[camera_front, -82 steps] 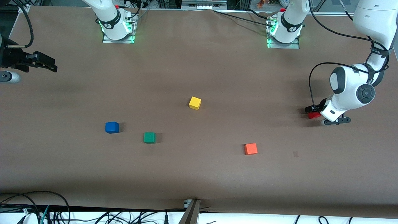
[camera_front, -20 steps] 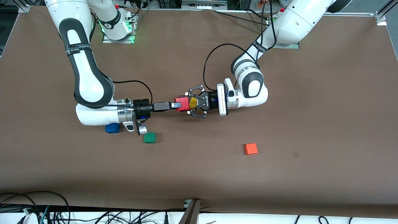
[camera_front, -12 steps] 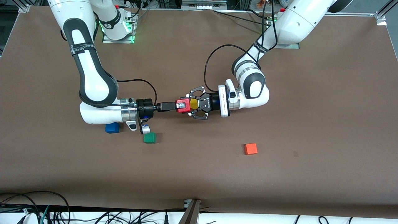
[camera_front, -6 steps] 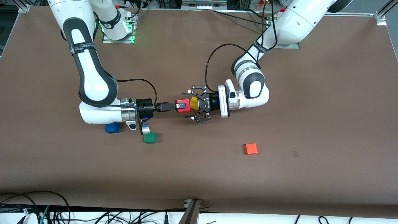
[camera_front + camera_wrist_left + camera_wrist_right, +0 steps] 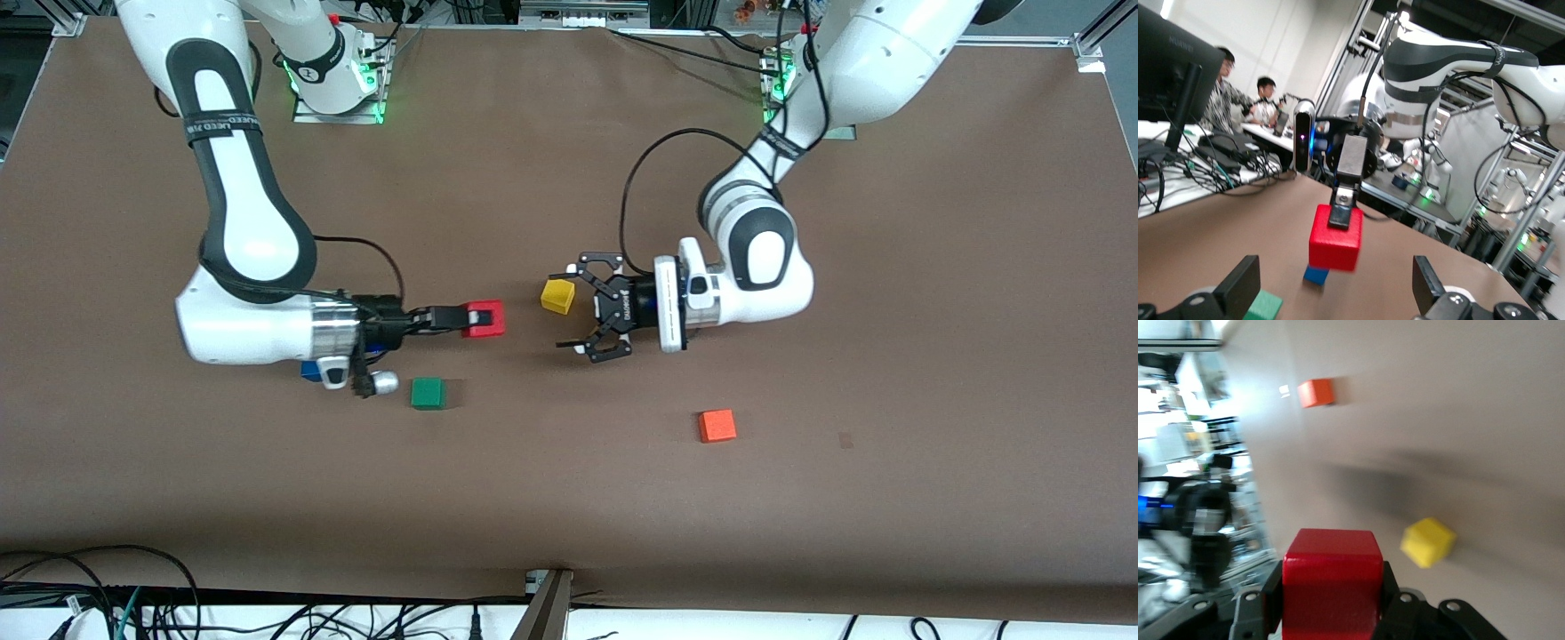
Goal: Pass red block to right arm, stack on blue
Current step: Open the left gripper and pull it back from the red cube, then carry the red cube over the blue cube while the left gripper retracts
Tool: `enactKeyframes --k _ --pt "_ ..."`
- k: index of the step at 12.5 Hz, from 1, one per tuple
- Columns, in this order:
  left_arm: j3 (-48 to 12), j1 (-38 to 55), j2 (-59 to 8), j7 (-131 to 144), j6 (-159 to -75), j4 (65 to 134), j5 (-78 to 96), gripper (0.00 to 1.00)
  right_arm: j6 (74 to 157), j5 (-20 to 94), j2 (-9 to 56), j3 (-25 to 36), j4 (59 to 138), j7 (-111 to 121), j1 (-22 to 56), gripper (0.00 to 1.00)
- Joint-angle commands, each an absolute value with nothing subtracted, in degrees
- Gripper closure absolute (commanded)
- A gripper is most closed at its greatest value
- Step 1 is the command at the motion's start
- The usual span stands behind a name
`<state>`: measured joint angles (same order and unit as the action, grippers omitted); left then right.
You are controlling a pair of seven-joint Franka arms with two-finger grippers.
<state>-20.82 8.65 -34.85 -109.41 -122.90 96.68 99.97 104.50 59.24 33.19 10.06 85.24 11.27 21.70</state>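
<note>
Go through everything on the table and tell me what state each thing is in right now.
Red block: held in the air by the right pincer.
Left pincer: open, holding nothing, beside the yellow block.
Blue block: on the table, nothing stacked on it.
Green block, orange block: on the table.

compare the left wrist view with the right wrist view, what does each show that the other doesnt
Only the left wrist view shows the blue cube and a corner of the green cube; it also shows the open left gripper and the right gripper clamped on its load.

Only the right wrist view shows the yellow cube and the orange cube on the table.

Both show the red block.
</note>
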Motion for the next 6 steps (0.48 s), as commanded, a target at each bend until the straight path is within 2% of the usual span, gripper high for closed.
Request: enactKeyframes --k 1,4,6 --pt "-20.92 4.32 -31.73 -96.83 -117.97 98.52 86.99 0.00 106.78 41.13 32.34 11.16 82.36 10.29 21.97 1.00" --pt "-20.66 1.85 -29.97 -82.39 -112.87 98.35 67.13 0.00 110.56 18.96 31.04 11.16 83.75 10.28 22.67 1.00" --pt "-20.66 0.36 -28.66 -76.94 -109.89 98.00 54.99 0.00 112.22 11.72 28.84 11.60 87.43 10.28 22.59 1.00"
